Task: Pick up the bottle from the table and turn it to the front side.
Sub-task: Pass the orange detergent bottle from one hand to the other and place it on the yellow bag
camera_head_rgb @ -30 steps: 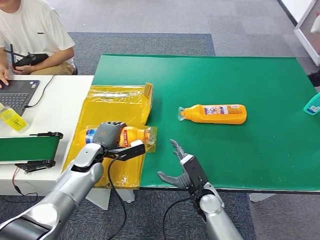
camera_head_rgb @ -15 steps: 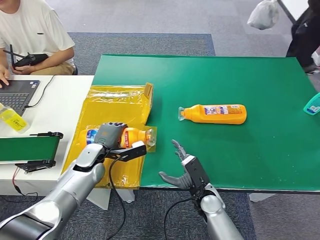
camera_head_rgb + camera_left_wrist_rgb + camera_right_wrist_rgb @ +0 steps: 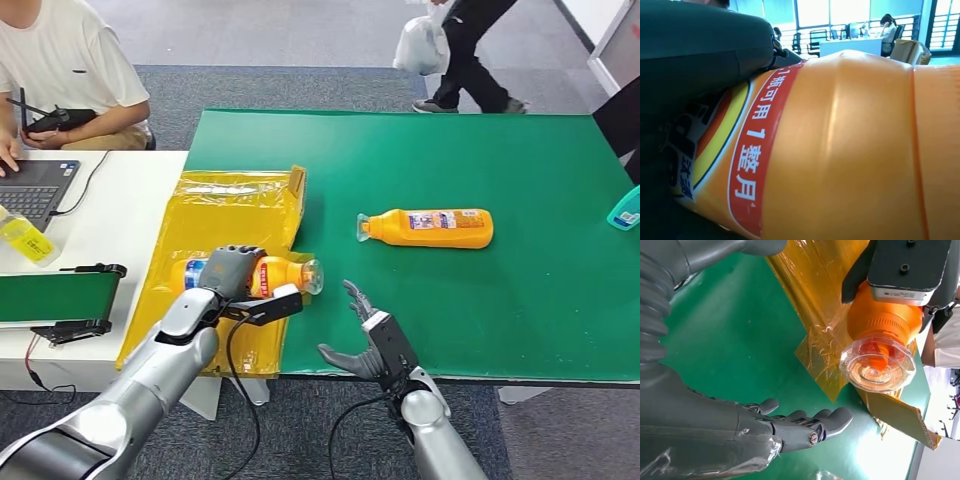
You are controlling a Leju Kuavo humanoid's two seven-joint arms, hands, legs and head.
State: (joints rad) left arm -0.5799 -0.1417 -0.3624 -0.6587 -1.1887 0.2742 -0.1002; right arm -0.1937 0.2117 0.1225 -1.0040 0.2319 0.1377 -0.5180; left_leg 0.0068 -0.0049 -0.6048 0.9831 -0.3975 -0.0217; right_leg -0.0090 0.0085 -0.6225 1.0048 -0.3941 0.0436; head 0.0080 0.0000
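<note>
The left hand (image 3: 230, 268) grips an orange bottle (image 3: 281, 273) with a clear cap, lying sideways over the yellow-wrapped box (image 3: 226, 205); its fingers hide the label's middle. The right hand (image 3: 367, 335) hovers nearby, fingers spread.

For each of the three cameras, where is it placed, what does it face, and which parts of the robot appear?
Head view: high on the body, looking down at the green table; both arms, left hand gripping a bottle, right hand spread.
Left wrist view: behind the left hand, against the bottle's label.
Right wrist view: behind the right hand, facing the bottle's clear cap.
Shared: all three show the held bottle.
</note>
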